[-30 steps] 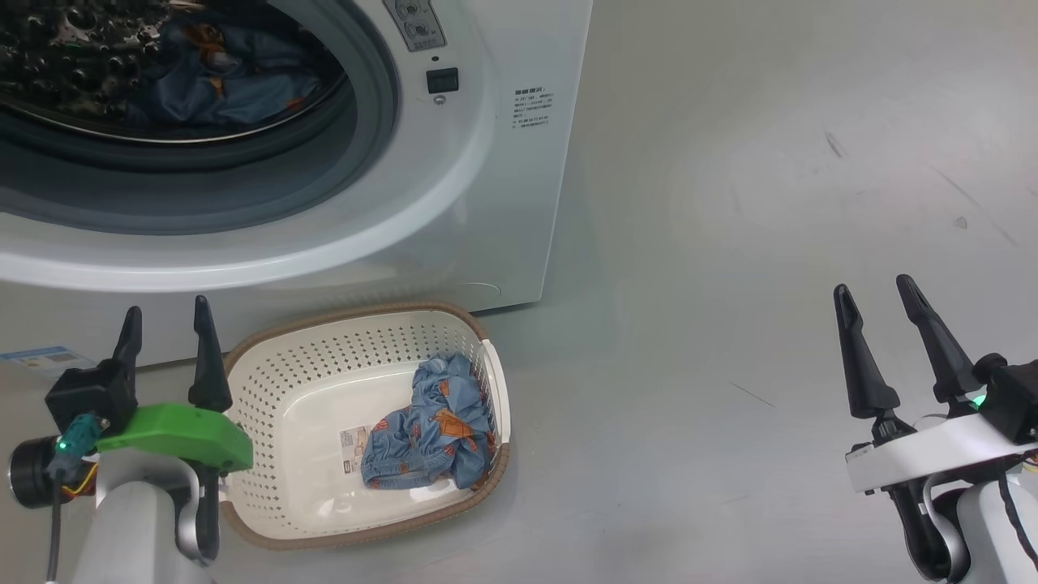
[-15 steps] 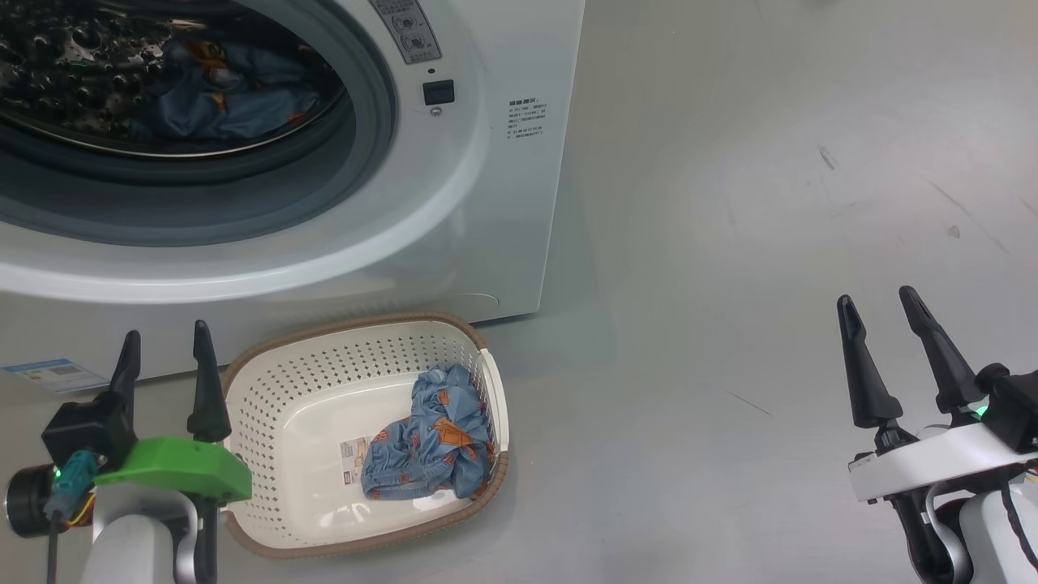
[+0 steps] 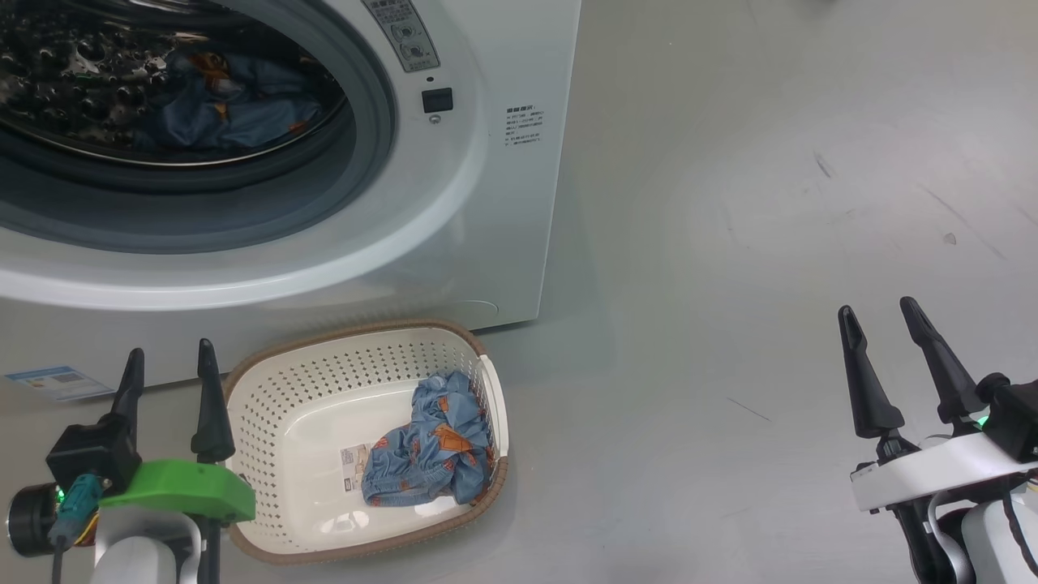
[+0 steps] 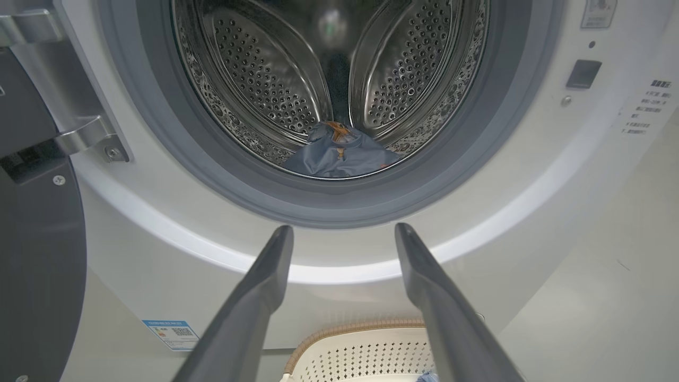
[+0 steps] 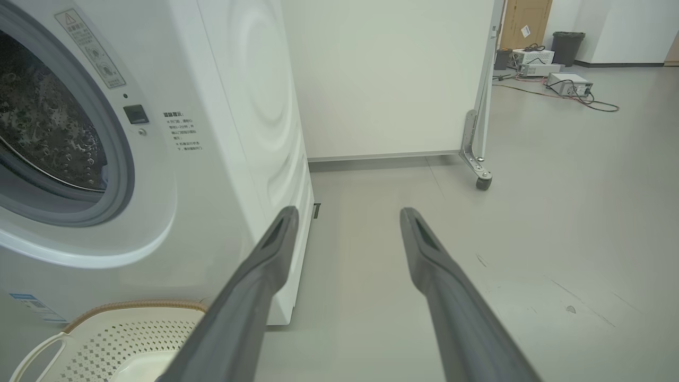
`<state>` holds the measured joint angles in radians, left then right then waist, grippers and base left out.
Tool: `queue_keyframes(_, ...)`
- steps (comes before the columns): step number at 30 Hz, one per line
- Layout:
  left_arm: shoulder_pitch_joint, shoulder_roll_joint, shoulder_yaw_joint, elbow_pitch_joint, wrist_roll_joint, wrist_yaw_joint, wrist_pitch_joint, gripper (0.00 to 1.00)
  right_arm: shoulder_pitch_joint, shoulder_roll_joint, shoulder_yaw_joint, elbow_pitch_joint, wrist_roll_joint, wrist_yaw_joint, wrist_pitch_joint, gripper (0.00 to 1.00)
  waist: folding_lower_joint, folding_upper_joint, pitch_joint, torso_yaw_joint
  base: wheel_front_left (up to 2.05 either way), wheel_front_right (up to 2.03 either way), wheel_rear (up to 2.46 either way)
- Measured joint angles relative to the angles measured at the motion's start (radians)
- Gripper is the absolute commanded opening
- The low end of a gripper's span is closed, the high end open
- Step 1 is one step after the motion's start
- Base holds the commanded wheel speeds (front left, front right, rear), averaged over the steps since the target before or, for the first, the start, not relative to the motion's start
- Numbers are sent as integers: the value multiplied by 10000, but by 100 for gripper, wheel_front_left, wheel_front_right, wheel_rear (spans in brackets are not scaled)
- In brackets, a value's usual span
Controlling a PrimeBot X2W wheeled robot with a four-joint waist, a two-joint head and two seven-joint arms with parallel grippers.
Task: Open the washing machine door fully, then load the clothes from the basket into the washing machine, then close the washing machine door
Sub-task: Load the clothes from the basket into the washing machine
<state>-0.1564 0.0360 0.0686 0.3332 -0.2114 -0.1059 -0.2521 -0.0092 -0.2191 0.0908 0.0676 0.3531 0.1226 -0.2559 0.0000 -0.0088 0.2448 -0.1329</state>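
Everything's slid lower in frame as the view shifts. Left gripper point(image 3: 170, 349) lower left, right gripper point(image 3: 876, 305) lower right, both spread wide and empty; blue garment point(image 3: 430, 454) lies in the basket point(image 3: 349, 332).

A grey floor point(image 3: 730, 243) is spreading out, carrying faint dark scuffs point(image 3: 823, 165). A white panel point(image 5: 392, 74) is standing on it, resting on a caster point(image 5: 481, 183). Far behind, a dark bin point(image 5: 566, 41) is sitting by the wall near a brown door point(image 5: 525, 16), and cables point(image 5: 599, 103) are trailing across the floor from pale boxes point(image 5: 568, 83).
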Motion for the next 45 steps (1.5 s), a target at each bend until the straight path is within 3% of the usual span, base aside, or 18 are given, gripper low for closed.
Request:
queue_keyframes(11, 241, 0, -412, -33, -267, 23, 0, 100, -1, -6, -4, -38, 2, 0, 0, 100, 0, 0, 0, -10, 0, 0, 0)
queue_keyframes(27, 305, 6, -1933, 1879, -1016, 8, 73, 100, -108, 17, 121, -263, 13, 0, 0, 100, 0, 0, 504, -68, 0, 0, 0)
queue_keyframes(36, -701, 8, -2692, 3078, -1841, -82, 769, 100, -639, 79, 199, -403, 15, 0, 0, 100, 0, 0, 1166, -162, 0, 0, 0)
queue_keyframes(45, -1589, 8, -3264, 4027, -1866, -140, 1290, 100, -1081, 236, 376, -462, 15, 0, 0, 100, 0, 0, 1822, -322, 0, 0, 0)
